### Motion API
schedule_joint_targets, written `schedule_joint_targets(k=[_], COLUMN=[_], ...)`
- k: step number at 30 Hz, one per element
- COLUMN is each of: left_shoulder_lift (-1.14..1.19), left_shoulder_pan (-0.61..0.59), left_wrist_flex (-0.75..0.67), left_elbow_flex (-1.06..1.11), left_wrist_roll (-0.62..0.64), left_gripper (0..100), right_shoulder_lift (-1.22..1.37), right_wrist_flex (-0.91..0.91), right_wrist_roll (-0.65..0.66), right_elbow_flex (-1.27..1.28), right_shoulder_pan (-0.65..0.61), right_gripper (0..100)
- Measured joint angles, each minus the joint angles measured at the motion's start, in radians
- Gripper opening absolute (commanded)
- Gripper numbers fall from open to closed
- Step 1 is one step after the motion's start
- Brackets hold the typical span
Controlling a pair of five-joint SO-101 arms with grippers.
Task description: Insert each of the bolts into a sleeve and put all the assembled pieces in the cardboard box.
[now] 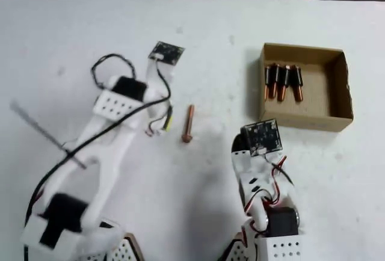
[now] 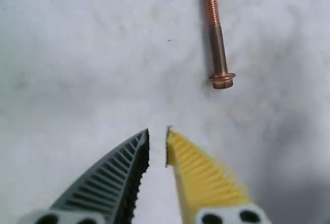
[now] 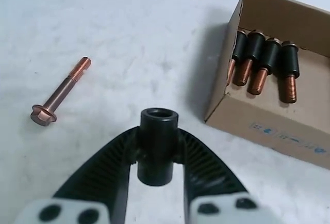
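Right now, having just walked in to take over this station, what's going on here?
Two robot arms are pairing bolts with sleeves. The right gripper is clamped on a black sleeve, its open end showing. One copper bolt lies loose on the table between the arms. The left gripper sits just short of the bolt's head, fingers a narrow gap apart, holding nothing. Four assembled pieces lie side by side in the cardboard box.

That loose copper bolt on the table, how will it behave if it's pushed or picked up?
The bolt looks like solid metal, so probably stiff and heavy for its size. Its round shank lies flat on the table, so a sideways push may roll it, curving around the wider head.
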Motion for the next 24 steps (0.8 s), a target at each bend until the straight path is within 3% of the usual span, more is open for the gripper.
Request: schedule_joint_targets(k=[11, 18, 24], left_shoulder_lift=[0.364, 0.535, 0.638], left_shoulder_pan=[0.003, 0.104, 0.129], left_wrist_flex=[0.0, 0.0, 0.0], left_elbow_flex=[-0.256, -0.397, -0.477], left_wrist_roll=[0.012, 0.018, 0.1], left_gripper=[18, 18, 18], right_shoulder_lift=[0.0, 0.0, 0.0], right_wrist_flex=[0.0, 0.0, 0.0], right_wrist_roll=[0.0, 0.0, 0.0], right_elbow_flex=[0.0, 0.0, 0.0], right_shoulder_pan=[0.0, 0.0, 0.0], right_gripper=[1.5, 1.5, 1.5])
